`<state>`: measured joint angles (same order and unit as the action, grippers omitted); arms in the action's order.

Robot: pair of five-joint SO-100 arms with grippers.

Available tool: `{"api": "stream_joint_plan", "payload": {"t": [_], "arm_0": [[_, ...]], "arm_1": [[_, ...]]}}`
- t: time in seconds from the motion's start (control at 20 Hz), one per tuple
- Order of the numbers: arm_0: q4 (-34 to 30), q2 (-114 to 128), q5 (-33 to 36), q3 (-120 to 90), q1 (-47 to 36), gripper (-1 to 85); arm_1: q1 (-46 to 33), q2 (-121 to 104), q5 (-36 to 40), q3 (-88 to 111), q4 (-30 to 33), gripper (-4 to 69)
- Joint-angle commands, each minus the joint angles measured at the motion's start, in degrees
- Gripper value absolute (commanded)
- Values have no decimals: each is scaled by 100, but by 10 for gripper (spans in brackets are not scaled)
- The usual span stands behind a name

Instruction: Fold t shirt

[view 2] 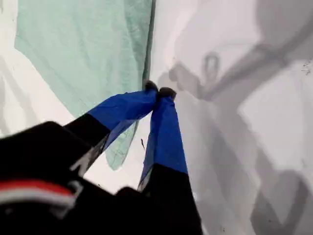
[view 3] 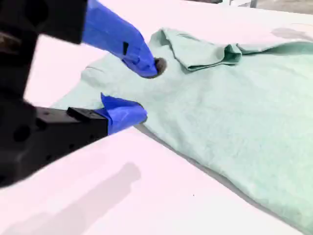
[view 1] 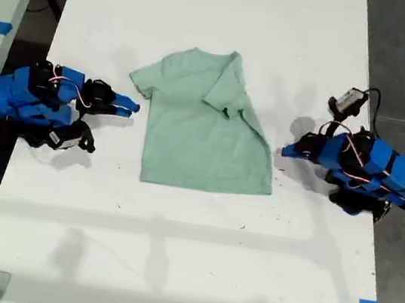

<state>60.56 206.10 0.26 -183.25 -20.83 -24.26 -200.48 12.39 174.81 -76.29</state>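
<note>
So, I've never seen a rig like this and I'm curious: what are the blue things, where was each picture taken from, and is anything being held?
The blue things are my two small robot arms, resting on a white table. One picture looks down from overhead. The other two come from cameras mounted on each arm's tool. A pale green t shirt lies flat between the arms, with one sleeve already folded inward. My first tool, on the exterior view's right, is closed beside the shirt's edge and seems to grip nothing. My second tool, on the exterior view's left, is open over the shirt's other sleeve. So nothing is held right now.
</note>
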Motion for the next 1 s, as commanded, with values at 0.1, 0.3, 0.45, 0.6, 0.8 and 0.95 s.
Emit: {"api": "stream_joint_plan", "payload": {"t": [0.1, 0.3, 0.45, 0.6, 0.8, 0.95], "arm_0": [[-1696, 44, 2364, 589, 545, 28], [-1362, 44, 2232, 334, 492, 0], [-2057, 9, 2145, 729, 510, 0], [-1301, -3111, 3006, 3700, -387, 1], [281, -7286, 4588, 7409, -2285, 157], [519, -9246, 5071, 8473, -3366, 164]], "arm_1": [[-53, -62, -9, 281, -26, 12], [-44, -62, 0, 281, -9, 12], [-26, -62, -79, 281, -26, 12], [-44, -62, -88, 281, -26, 12], [-44, -62, -70, 281, -35, 12], [-44, -62, -44, 281, -35, 12]]}}
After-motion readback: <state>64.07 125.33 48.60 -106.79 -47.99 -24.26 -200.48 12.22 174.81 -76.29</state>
